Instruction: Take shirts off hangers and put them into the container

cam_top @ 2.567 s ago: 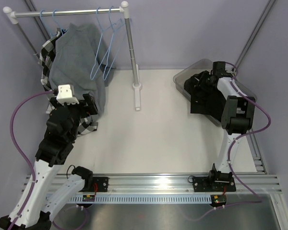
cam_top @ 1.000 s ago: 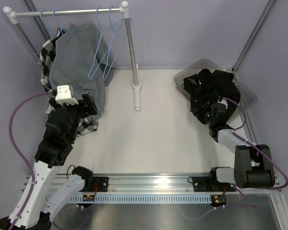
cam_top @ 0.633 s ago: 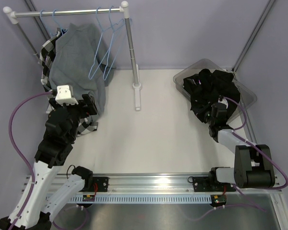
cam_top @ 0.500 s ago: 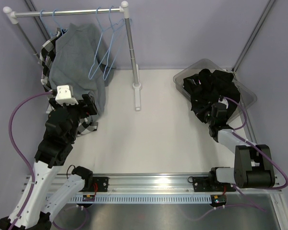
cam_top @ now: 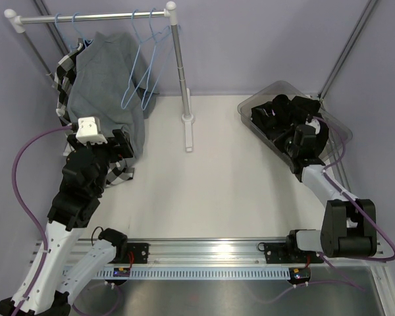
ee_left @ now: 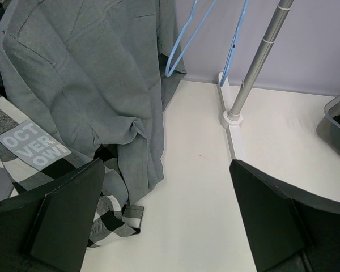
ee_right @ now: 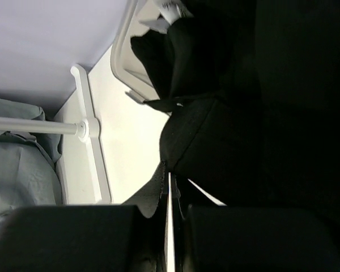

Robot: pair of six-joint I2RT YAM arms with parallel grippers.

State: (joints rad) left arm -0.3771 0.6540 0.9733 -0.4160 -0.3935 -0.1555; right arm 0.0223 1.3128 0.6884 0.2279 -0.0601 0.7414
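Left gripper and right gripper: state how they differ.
The left gripper stands wide open and empty; the right gripper is shut on a plain black fabric shirt. The left faces the hanging grey fabric shirt; the right is at the clear grey-tinted plastic tub. Both are black.

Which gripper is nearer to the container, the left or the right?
Right. The right gripper is at the container, shut on the black shirts lying in it. The left gripper hangs open far across the table, beside the grey shirt.
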